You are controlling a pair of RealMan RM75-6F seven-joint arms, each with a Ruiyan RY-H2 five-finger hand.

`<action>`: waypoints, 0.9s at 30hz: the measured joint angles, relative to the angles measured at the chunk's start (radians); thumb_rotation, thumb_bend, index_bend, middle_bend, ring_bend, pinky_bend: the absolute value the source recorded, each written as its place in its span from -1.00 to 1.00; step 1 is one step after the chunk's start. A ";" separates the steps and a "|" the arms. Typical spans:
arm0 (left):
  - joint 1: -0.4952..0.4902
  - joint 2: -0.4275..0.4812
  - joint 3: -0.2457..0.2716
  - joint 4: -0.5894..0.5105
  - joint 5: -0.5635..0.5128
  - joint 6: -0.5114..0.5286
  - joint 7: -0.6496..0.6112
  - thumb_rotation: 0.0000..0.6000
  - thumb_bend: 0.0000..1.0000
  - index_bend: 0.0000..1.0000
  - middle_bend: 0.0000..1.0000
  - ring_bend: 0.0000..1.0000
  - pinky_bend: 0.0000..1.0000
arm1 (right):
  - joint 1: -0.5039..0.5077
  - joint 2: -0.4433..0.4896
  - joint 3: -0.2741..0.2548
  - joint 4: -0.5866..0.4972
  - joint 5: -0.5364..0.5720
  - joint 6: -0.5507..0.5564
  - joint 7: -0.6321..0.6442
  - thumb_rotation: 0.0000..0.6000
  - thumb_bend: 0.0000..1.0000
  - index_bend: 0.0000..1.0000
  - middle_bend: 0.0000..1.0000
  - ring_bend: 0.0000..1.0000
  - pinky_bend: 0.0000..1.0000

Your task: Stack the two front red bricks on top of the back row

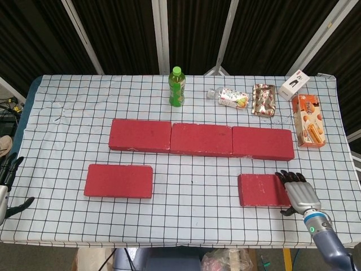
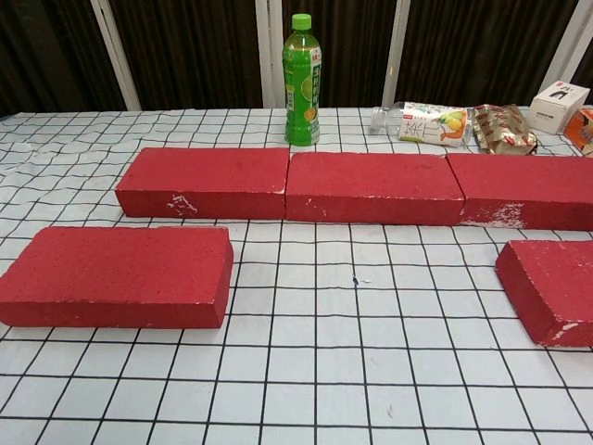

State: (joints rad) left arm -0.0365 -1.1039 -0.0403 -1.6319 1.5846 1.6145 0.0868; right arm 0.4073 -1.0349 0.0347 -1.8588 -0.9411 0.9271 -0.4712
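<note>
A back row of three red bricks (image 1: pixel 201 139) (image 2: pixel 373 187) lies end to end across the middle of the table. In front of it lie two single red bricks: the front left brick (image 1: pixel 118 180) (image 2: pixel 116 276) and the front right brick (image 1: pixel 264 189) (image 2: pixel 550 288). My right hand (image 1: pixel 297 193) is over the right end of the front right brick, fingers spread and extended onto its top; only the head view shows it. My left hand (image 1: pixel 5 186) hangs off the table's left edge, fingers apart, holding nothing.
Along the back stand a green bottle (image 1: pixel 177 87) (image 2: pixel 301 81), a clear drink bottle lying on its side, a snack packet (image 1: pixel 264 100), a white box (image 1: pixel 294 84) and an orange biscuit box (image 1: pixel 308 120). The checked tablecloth (image 1: pixel 192 203) covers the table.
</note>
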 measured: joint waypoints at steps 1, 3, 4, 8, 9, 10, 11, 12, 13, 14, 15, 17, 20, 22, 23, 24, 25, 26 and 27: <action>0.000 0.000 0.000 0.000 -0.001 0.000 0.000 1.00 -1.00 -0.83 -0.99 -1.00 -0.72 | 0.005 -0.007 -0.001 0.004 0.004 -0.001 -0.004 1.00 -0.69 -1.00 -1.00 -1.00 -1.00; 0.000 0.000 -0.001 0.000 -0.003 0.000 -0.001 1.00 -1.00 -0.83 -0.99 -1.00 -0.72 | 0.014 -0.021 -0.004 0.011 0.012 -0.002 -0.010 1.00 -0.69 -1.00 -1.00 -1.00 -1.00; 0.000 0.000 -0.002 0.000 -0.004 0.000 -0.001 1.00 -1.00 -0.83 -0.99 -1.00 -0.72 | 0.017 -0.027 -0.005 0.014 0.015 -0.003 -0.013 1.00 -0.69 -1.00 -1.00 -1.00 -1.00; 0.000 0.000 -0.004 0.001 -0.007 0.000 -0.002 1.00 -1.00 -0.83 -0.99 -1.00 -0.72 | 0.034 -0.052 -0.010 0.025 0.032 -0.002 -0.026 1.00 -0.69 -1.00 -1.00 -1.00 -1.00; 0.000 0.000 -0.005 0.002 -0.008 0.000 -0.002 1.00 -1.00 -0.83 -0.99 -1.00 -0.72 | 0.039 -0.058 -0.012 0.026 0.036 -0.001 -0.031 1.00 -0.69 -1.00 -1.00 -1.00 -1.00; 0.000 0.000 -0.005 0.001 -0.008 0.000 -0.002 1.00 -1.00 -0.83 -0.99 -1.00 -0.72 | 0.042 -0.061 -0.013 0.026 0.038 0.000 -0.034 1.00 -0.69 -1.00 -1.00 -1.00 -1.00; -0.001 -0.001 -0.006 0.001 -0.009 -0.001 -0.002 1.00 -1.00 -0.83 -0.99 -1.00 -0.72 | 0.046 -0.064 -0.014 0.026 0.040 0.001 -0.038 1.00 -0.69 -1.00 -1.00 -1.00 -1.00; -0.001 -0.001 -0.006 0.000 -0.010 -0.002 -0.002 1.00 -1.00 -0.83 -0.99 -1.00 -0.72 | 0.051 -0.068 -0.015 0.025 0.042 0.002 -0.044 1.00 -0.69 -1.00 -1.00 -1.00 -1.00; -0.002 0.000 -0.006 0.000 -0.010 -0.003 -0.002 1.00 -1.00 -0.83 -0.99 -1.00 -0.72 | 0.056 -0.071 -0.017 0.023 0.044 0.002 -0.049 1.00 -0.69 -1.00 -1.00 -1.00 -1.00; -0.002 0.000 -0.007 0.001 -0.010 -0.003 -0.003 1.00 -1.00 -0.83 -0.99 -1.00 -0.72 | 0.060 -0.075 -0.018 0.021 0.046 0.003 -0.053 1.00 -0.69 -1.00 -1.00 -1.00 -1.00; -0.002 0.000 -0.007 0.000 -0.011 -0.003 -0.003 1.00 -1.00 -0.83 -0.99 -1.00 -0.72 | 0.065 -0.079 -0.019 0.020 0.049 0.006 -0.058 1.00 -0.69 -1.00 -1.00 -1.00 -1.00; -0.003 0.000 -0.008 0.000 -0.012 -0.005 -0.003 1.00 -1.00 -0.83 -0.99 -1.00 -0.72 | 0.069 -0.085 -0.021 0.019 0.054 0.010 -0.063 1.00 -0.69 -1.00 -1.00 -1.00 -1.00; -0.004 0.000 -0.010 0.000 -0.018 -0.008 -0.004 1.00 -1.00 -0.83 -0.99 -1.00 -0.72 | 0.080 -0.098 -0.024 0.022 0.070 0.013 -0.073 1.00 -0.69 -1.00 -1.00 -0.95 -1.00; -0.005 0.000 -0.012 0.000 -0.022 -0.010 -0.005 1.00 -1.00 -0.83 -0.99 -1.00 -0.72 | 0.088 -0.106 -0.026 0.026 0.082 0.014 -0.082 1.00 -0.69 -1.00 -0.97 -0.88 -1.00; -0.005 0.000 -0.013 0.000 -0.023 -0.011 -0.006 1.00 -1.00 -0.83 -0.99 -1.00 -0.72 | 0.092 -0.109 -0.027 0.028 0.087 0.014 -0.085 1.00 -0.69 -1.00 -0.91 -0.82 -1.00; -0.006 0.000 -0.013 0.000 -0.025 -0.012 -0.005 1.00 -1.00 -0.83 -0.99 -1.00 -0.72 | 0.097 -0.114 -0.028 0.030 0.093 0.016 -0.088 1.00 -0.69 -1.00 -0.86 -0.78 -1.00; -0.006 -0.001 -0.014 0.000 -0.026 -0.013 -0.005 1.00 -1.00 -0.83 -0.99 -1.00 -0.72 | 0.099 -0.117 -0.028 0.032 0.096 0.018 -0.089 1.00 -0.69 -1.00 -0.78 -0.72 -1.00; -0.007 -0.001 -0.014 0.000 -0.027 -0.014 -0.005 1.00 -1.00 -0.83 -0.99 -1.00 -0.72 | 0.101 -0.120 -0.028 0.033 0.096 0.022 -0.089 1.00 -0.69 -1.00 -0.71 -0.67 -1.00; -0.007 -0.001 -0.015 0.000 -0.028 -0.015 -0.004 1.00 -1.00 -0.83 -0.99 -1.00 -0.72 | 0.102 -0.123 -0.027 0.035 0.096 0.027 -0.088 1.00 -0.69 -1.00 -0.65 -0.62 -1.00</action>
State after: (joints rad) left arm -0.0436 -1.1053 -0.0550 -1.6317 1.5566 1.5996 0.0825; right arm 0.5090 -1.1582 0.0074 -1.8238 -0.8446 0.9545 -0.5595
